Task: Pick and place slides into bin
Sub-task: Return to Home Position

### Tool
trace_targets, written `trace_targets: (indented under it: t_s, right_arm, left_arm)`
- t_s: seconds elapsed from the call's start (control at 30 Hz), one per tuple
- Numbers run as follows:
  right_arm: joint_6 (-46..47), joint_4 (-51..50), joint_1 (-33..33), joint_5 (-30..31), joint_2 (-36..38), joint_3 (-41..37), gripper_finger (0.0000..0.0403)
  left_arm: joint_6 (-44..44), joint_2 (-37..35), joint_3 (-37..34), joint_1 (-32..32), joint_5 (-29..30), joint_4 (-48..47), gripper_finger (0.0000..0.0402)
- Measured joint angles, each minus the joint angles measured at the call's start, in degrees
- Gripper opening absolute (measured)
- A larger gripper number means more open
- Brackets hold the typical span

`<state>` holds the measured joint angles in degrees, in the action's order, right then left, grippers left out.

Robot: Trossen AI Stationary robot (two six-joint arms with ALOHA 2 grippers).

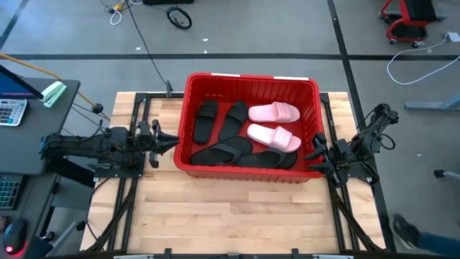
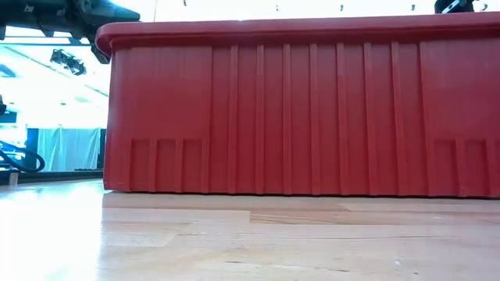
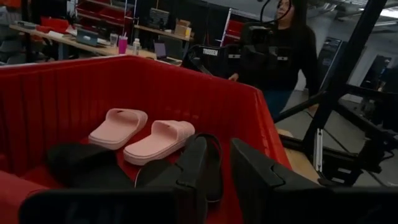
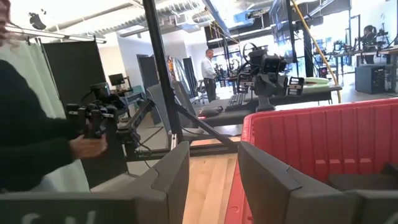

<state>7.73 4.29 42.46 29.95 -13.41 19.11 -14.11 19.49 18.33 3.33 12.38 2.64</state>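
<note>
The red bin (image 1: 188, 108) stands on the wooden table and fills the low view (image 2: 312, 109). Inside lie two pale pink slides (image 1: 274, 113) (image 1: 274, 137), also in the left wrist view (image 3: 118, 127) (image 3: 158, 140), and several black slides (image 1: 206, 121) (image 1: 223, 152) on the bin's floor. My left gripper (image 1: 172, 140) hovers open and empty at the bin's left wall; its fingers show in its own view (image 3: 217, 180). My right gripper (image 1: 314, 152) is open and empty at the bin's right wall, seen in its own view (image 4: 208, 180).
Bare table lies in front of the bin (image 1: 237, 216). Black frame rails run along both table sides (image 1: 126, 208). A person stands beyond the table in the left wrist view (image 3: 280, 50), and a person's hand holds a device in the right wrist view (image 4: 87, 146).
</note>
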Motion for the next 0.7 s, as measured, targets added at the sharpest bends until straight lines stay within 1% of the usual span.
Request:
trace_targets:
  t_s: [0.2,0.33,0.57,0.7]
  right_arm:
    - [0.0,0.0,0.0,0.0,0.0,0.0,0.0144]
    - [0.0,0.0,0.0,0.0,0.0,0.0,0.0144]
    - [0.0,0.0,0.0,0.0,0.0,0.0,0.0144]
    - [0.0,0.0,0.0,0.0,0.0,0.0,0.0144]
  left_arm:
    - [0.1,0.0,0.0,0.0,0.0,-0.1,0.0083]
    - [5.7,0.0,0.0,0.3,-0.4,-1.1,0.0083]
    - [7.2,-0.1,0.0,0.8,-0.6,-1.9,0.0076]
    - [7.3,-0.1,0.0,0.8,-0.6,-2.0,0.0079]
